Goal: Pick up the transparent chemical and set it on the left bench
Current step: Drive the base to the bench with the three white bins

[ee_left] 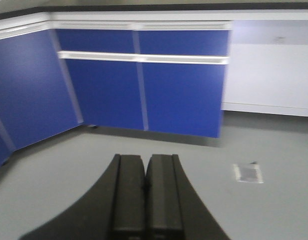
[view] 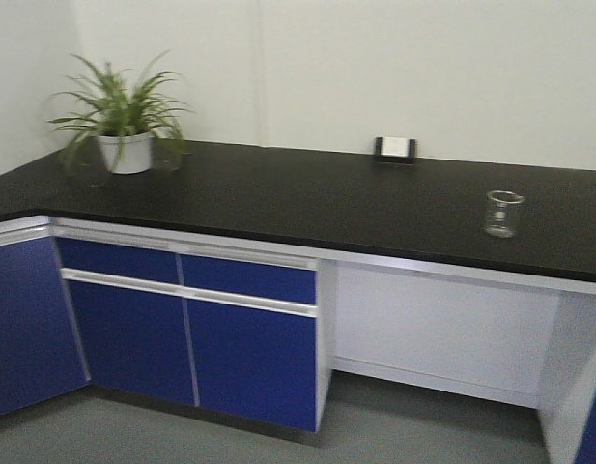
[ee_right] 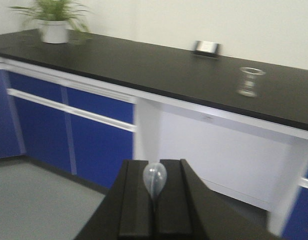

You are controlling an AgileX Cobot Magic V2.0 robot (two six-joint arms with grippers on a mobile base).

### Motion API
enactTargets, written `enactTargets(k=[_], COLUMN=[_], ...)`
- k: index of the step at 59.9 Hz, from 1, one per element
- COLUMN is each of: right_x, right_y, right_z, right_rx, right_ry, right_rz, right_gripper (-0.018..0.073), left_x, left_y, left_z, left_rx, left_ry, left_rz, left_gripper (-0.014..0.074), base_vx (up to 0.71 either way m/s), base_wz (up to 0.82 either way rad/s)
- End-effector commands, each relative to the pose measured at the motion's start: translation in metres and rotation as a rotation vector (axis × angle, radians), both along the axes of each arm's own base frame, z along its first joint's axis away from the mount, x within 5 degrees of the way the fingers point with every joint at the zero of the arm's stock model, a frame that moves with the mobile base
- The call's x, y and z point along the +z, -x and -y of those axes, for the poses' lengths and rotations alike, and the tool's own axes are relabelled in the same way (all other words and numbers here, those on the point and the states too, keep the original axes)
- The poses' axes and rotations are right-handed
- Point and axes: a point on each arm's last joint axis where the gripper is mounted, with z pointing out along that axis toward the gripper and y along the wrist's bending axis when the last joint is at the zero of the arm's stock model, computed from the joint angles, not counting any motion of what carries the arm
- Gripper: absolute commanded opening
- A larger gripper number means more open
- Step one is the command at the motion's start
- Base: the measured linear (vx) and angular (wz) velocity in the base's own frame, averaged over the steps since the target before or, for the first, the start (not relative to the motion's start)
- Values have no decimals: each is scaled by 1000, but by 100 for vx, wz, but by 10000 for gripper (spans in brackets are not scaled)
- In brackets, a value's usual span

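In the right wrist view my right gripper [ee_right: 154, 167] is shut on the transparent chemical [ee_right: 154, 178], a clear, faintly bluish pipette. Only its rounded bulb shows, sticking up between the black fingers; the stem is hidden. The gripper hangs in front of the black bench [ee_right: 158, 67], higher than its top. In the left wrist view my left gripper [ee_left: 145, 161] is shut and empty, high over the grey floor, facing the blue cabinet doors [ee_left: 144, 85]. The left part of the bench [view: 17, 188] meets the long bench [view: 307, 198] at the corner. Neither gripper shows in the front view.
An empty glass beaker [view: 503, 214] stands on the right of the bench, also in the right wrist view [ee_right: 250, 81]. A potted plant [view: 122, 121] stands at the far left corner. A small black-and-white box [view: 395, 148] sits by the wall. A knee gap [view: 442, 319] opens beneath the beaker.
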Motion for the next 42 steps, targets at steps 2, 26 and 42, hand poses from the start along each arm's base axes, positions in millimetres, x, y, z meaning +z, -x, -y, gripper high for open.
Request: enactTargets(k=[2, 26, 42], right_x=[16, 16, 16], right_y=[0, 0, 0], right_z=[1, 1, 1], right_rx=[-15, -15, -15], right_ry=[-7, -8, -8], right_rz=[104, 104, 104], right_gripper=[-3, -3, -3], left_x=[3, 3, 3], left_y=[1, 1, 1], left_z=[0, 0, 0], left_rx=[-1, -1, -1], left_ry=[14, 14, 14], left_rz=[81, 81, 81], left_gripper=[-3, -3, -3], base_vx=[-22, -18, -7], base_wz=[86, 87, 86])
